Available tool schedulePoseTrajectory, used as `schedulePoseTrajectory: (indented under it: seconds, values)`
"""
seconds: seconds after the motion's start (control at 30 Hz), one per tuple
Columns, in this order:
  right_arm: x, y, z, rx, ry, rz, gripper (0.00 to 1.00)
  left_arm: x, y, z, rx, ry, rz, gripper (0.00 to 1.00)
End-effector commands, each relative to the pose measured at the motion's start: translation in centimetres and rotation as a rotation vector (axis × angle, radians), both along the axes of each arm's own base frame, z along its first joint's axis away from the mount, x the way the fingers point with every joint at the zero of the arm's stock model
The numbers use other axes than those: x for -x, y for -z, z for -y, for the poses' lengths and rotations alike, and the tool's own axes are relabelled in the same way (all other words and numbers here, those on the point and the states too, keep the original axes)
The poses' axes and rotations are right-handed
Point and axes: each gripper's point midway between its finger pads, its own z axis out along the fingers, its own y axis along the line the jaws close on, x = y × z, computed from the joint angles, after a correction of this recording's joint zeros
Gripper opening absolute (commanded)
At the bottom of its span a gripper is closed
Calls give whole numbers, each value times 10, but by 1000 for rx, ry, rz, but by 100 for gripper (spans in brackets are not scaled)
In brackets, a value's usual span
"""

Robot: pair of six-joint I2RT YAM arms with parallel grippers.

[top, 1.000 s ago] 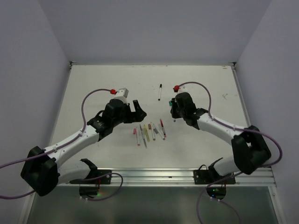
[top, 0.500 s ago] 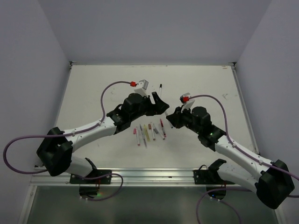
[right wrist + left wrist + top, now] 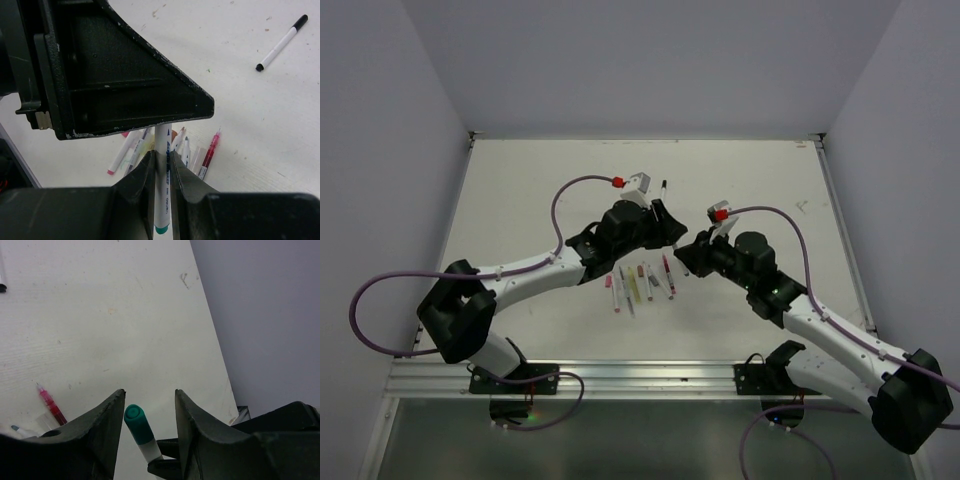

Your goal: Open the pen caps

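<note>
Left gripper (image 3: 150,399): low centre of the left wrist view. We see its jaws standing apart, one on each side of the green cap (image 3: 137,426), with a gap on both sides.
Right gripper (image 3: 161,165): low centre of its own view, clamped tight on the white barrel (image 3: 162,200) of that same pen.
Cap's place: middle of the top view, between the two wrists.
Handling: we judge it light, stiff, smooth plastic, likely slippery and press-fitted.
Hold: we would pinch across its round side, above the barrel joint, then pull along the pen's line.
Loose pens (image 3: 640,283): clustered just below frame centre, under the grippers.
Black-capped pen (image 3: 663,197): upper centre, well apart.
Room: the table (image 3: 520,190) shows bare ground upper left and upper right. Its walls (image 3: 390,150) are well off. We judge the tight spot to be between the wrists.
</note>
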Motion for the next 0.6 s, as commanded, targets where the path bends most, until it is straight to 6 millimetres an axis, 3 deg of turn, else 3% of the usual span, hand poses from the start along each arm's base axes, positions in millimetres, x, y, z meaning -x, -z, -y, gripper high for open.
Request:
schedulePoseTrajectory:
  seconds: [0.0,0.17,0.47,0.57]
  values:
    - [-1,-11,-6,-35,-22,36,0,-14,-34,2,64,-57,63,48]
    - [-2,-10,-6,-31,-20,38,0,-14,-31,4,52,-52,49,41]
    - [-6,-8,-6,-25,-6,35,0,-10,-23,3,35,-42,29,3]
    - [-5,-9,-9,-40,-13,29,23,-8,-21,3,32,-35,29,0]
